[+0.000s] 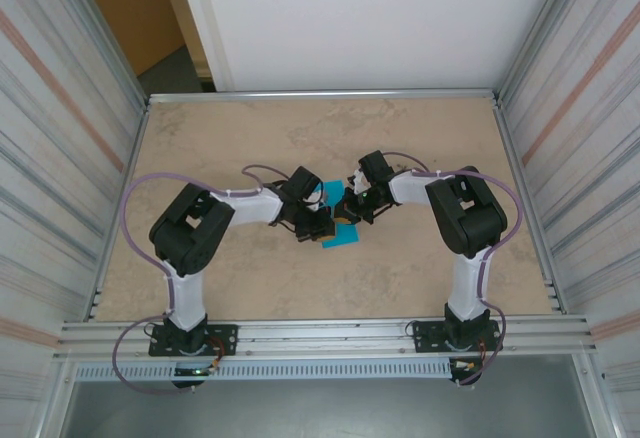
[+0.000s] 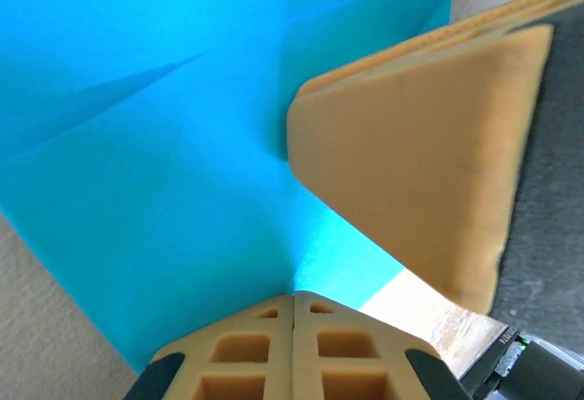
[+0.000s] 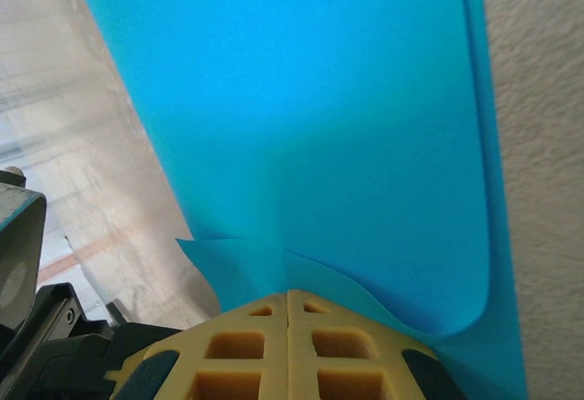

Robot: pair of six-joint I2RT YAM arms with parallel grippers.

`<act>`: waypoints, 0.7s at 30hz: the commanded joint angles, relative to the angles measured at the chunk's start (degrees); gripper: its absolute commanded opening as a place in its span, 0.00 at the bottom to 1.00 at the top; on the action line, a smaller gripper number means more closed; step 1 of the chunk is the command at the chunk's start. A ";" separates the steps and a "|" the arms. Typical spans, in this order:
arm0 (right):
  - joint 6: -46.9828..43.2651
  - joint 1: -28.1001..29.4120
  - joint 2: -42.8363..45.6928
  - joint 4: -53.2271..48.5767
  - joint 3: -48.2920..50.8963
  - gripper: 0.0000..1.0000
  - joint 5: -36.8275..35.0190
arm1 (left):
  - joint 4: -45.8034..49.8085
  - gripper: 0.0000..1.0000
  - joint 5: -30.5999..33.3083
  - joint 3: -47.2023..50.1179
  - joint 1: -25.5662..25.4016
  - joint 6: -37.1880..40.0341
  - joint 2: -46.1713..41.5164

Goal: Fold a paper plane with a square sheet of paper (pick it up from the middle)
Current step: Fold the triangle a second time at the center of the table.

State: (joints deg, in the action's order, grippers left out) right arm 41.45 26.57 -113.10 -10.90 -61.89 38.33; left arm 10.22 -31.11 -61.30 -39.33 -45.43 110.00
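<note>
teal paper (image 3: 319, 99) | left claw (image 2: 294, 298), right claw (image 3: 289, 295) clamp edges | wide table (image 1: 250, 128) around

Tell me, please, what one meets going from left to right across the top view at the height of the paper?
The left wall → left arm → paper → right arm → right wall.
</note>
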 commanded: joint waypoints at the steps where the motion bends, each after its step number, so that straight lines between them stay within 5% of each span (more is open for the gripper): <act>1: -0.04 -1.21 -4.47 -8.22 3.90 0.00 -10.07 | -1.53 0.00 -0.75 3.78 0.72 -1.75 -0.26; 10: -0.26 -1.47 -4.54 -8.46 4.14 0.00 -10.38 | -2.65 0.00 -2.06 8.99 1.28 -0.08 -2.19; 21: -0.50 -1.60 -4.61 -8.58 4.06 0.00 -10.55 | 8.46 0.00 -0.52 12.12 1.45 10.25 -8.20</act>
State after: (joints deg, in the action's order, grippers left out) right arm 41.45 26.30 -113.10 -10.44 -61.58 38.85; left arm 7.35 -33.76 -51.24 -38.22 -39.53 103.48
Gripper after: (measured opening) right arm 0.044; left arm 0.048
